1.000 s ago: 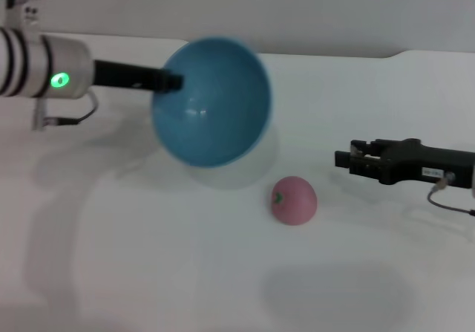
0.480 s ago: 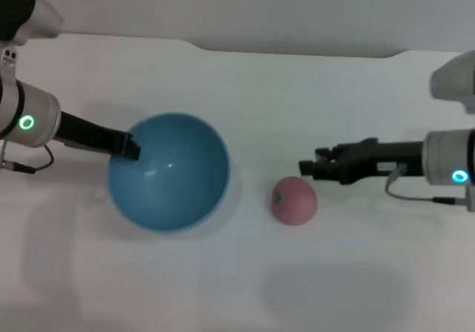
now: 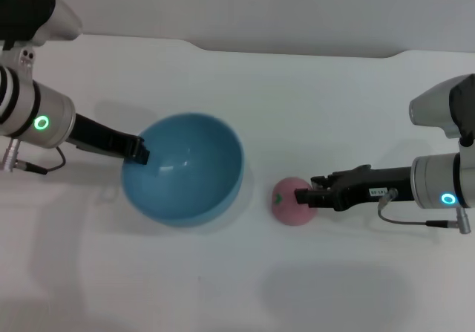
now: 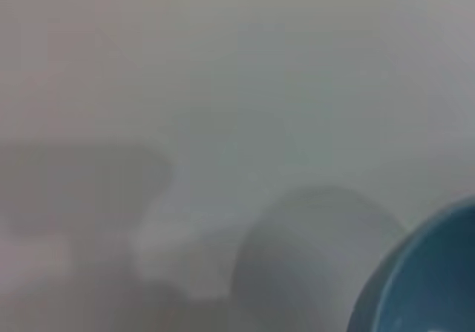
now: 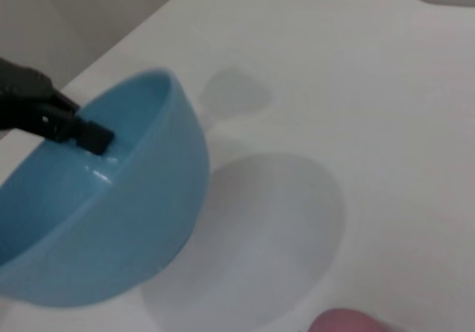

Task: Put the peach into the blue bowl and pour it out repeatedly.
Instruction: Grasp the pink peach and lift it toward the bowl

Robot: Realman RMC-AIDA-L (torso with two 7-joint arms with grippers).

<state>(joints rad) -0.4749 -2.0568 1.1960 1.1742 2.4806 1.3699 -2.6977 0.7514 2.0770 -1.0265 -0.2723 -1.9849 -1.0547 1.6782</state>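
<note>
The blue bowl (image 3: 189,172) is left of centre in the head view, mouth up and tilted, just above the white table. My left gripper (image 3: 137,151) is shut on its left rim. The right wrist view shows the bowl (image 5: 111,228) with the left gripper (image 5: 93,135) clamped on its rim, and the left wrist view shows only a bowl edge (image 4: 430,280). The pink peach (image 3: 283,202) lies on the table right of the bowl, apart from it. My right gripper (image 3: 303,196) is at the peach's right side, overlapping it. The peach's top (image 5: 349,321) peeks into the right wrist view.
The white table (image 3: 223,287) extends in front of the bowl and peach. Its back edge (image 3: 297,52) meets a pale wall. Nothing else stands on the table.
The left gripper brought the bowl from raised down to near the table, still mouth up. The right gripper moved left and down to the peach. The peach stayed put.
</note>
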